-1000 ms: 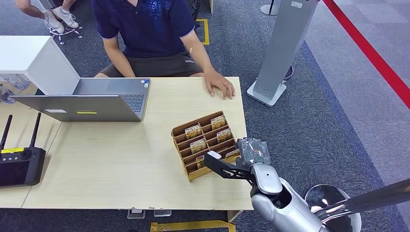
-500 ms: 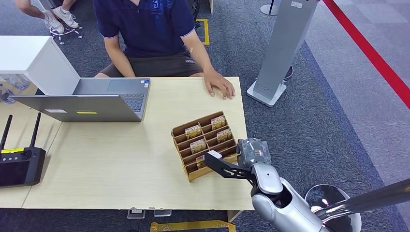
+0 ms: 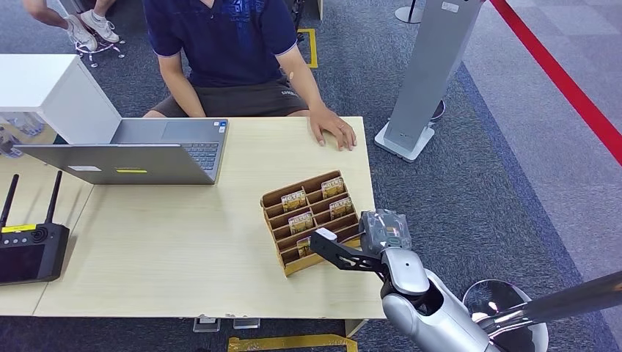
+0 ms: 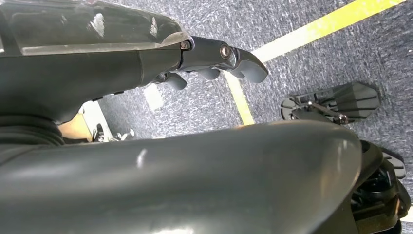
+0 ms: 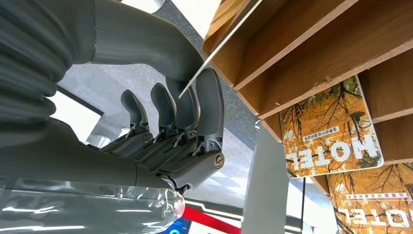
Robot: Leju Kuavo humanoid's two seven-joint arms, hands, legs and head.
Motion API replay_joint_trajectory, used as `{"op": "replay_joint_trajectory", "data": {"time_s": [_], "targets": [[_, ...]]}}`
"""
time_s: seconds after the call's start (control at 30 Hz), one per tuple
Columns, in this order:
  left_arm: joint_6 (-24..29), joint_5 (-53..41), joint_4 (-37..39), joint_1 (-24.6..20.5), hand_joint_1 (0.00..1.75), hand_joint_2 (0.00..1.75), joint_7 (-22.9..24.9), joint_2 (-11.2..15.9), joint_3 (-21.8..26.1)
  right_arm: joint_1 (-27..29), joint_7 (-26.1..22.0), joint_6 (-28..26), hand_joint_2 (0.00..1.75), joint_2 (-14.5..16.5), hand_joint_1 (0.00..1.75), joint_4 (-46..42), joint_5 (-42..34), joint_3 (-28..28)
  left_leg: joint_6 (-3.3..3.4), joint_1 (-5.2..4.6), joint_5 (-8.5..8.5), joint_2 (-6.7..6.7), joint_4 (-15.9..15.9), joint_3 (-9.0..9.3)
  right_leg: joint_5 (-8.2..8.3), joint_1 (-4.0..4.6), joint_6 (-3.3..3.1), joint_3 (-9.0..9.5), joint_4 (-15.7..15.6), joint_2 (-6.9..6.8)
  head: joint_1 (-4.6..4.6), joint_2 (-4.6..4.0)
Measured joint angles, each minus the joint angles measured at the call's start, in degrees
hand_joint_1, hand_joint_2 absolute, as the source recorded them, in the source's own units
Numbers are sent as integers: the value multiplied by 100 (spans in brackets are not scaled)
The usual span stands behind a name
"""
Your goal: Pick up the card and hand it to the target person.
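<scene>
From the head view, the right hand (image 3: pixel 334 250) reaches into the near rows of the rack (image 3: pixel 273 199); the person (image 3: pixel 220 37) sits across the table (image 3: pixel 161 242). In the right wrist view, thumb and fingers (image 5: pixel 209 97) pinch the card's thin edge, its length running up out of the slot. In the left wrist view, the left hand (image 4: pixel 214 56) hangs over carpet, curled on nothing.
</scene>
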Motion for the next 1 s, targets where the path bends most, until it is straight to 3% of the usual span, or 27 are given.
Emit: {"op": "replay_joint_trajectory", "data": {"time_s": [0.3,0.53,1.0], "targets": [[37,175,0,65,0,0,-123,2,0,-10,-422,-413,175,4,134,-104,-266,-34,0,0,0,0,0,-2,0,0,0,0,0,0,0,0],[90,192,0,107,0,0,-156,2,0,2,-582,-873,175,-28,134,-676,-529,-253,0,0,0,0,0,0,0,0,0,0,0,0,0,0],[102,218,0,122,0,0,-155,-1,2,22,-741,-1134,175,-139,134,-1462,-1077,-646,0,0,0,0,0,-2,0,0,0,0,0,0,0,0]]}}
